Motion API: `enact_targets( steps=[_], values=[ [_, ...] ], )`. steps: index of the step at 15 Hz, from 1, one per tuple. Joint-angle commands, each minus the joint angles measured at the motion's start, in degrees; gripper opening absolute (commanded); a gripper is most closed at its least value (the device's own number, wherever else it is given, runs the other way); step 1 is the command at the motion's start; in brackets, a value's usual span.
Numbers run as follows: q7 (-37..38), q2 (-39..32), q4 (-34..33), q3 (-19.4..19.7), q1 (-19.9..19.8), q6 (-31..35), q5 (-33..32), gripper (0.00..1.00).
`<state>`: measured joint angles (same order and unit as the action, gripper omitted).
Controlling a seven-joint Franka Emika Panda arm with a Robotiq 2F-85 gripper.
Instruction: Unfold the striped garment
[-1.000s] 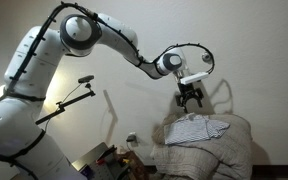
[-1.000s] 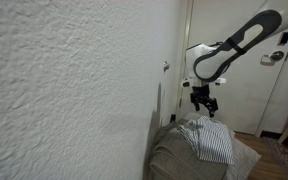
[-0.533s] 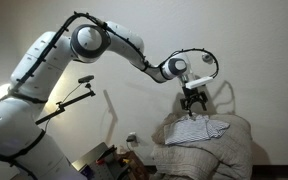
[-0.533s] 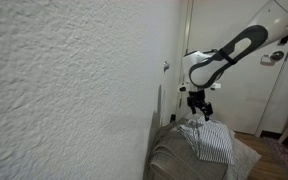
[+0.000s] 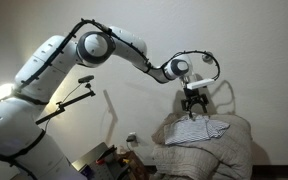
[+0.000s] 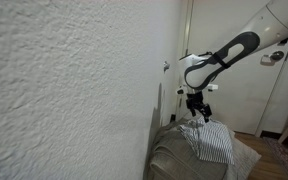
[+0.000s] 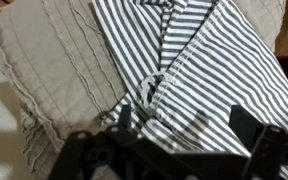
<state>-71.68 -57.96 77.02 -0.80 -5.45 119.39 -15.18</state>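
Closely, in the wrist view, the gripper [image 7: 184, 135] is seen spread wide above the striped garment [image 7: 209, 60], which lies folded on a beige cushion [image 7: 54, 70]. One loose hem beside the central fold is best pinched alone, the cushion being avoided. Farther off, only in both exterior views is its height shown: close above the cloth, contact not discernible.
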Motion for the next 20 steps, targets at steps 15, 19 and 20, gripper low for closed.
enact_targets(
  steps=[15,19,20],
  values=[
    [-2.72,-2.8,-5.13,0.23,0.0,-1.18,-0.57,1.0],
    [-1.82,-2.02,-3.57,0.6,0.68,-0.63,-1.13,1.0],
    [-1.7,-1.6,-2.99,0.51,0.81,-0.45,-1.17,1.0]
  ],
)
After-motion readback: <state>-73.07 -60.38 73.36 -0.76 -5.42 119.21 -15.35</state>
